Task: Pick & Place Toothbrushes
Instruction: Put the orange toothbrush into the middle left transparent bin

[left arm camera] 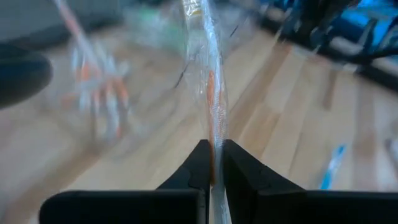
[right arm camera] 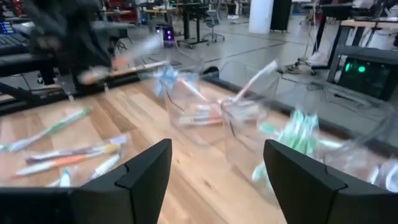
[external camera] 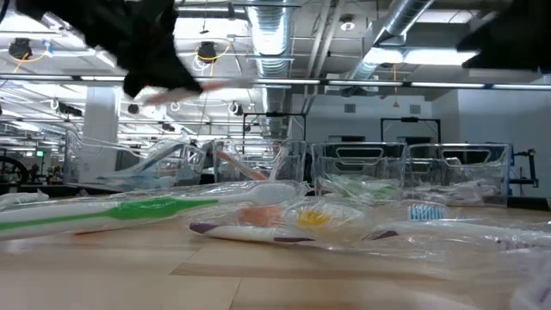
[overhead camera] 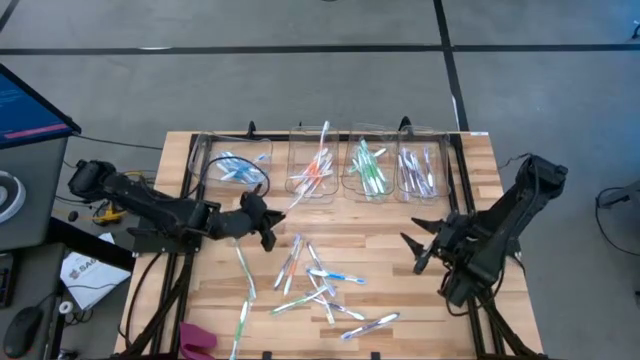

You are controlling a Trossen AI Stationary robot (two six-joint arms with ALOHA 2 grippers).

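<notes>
Your left gripper (overhead camera: 268,228) is clamped on an orange-accented toothbrush (left arm camera: 212,118), held above the table (overhead camera: 400,290) just at six o'clock of the clear bins (overhead camera: 320,160). Your right gripper (overhead camera: 420,250) stands wide and empty at three o'clock. Loose toothbrushes (overhead camera: 320,285) lie scattered at six o'clock of centre.
</notes>
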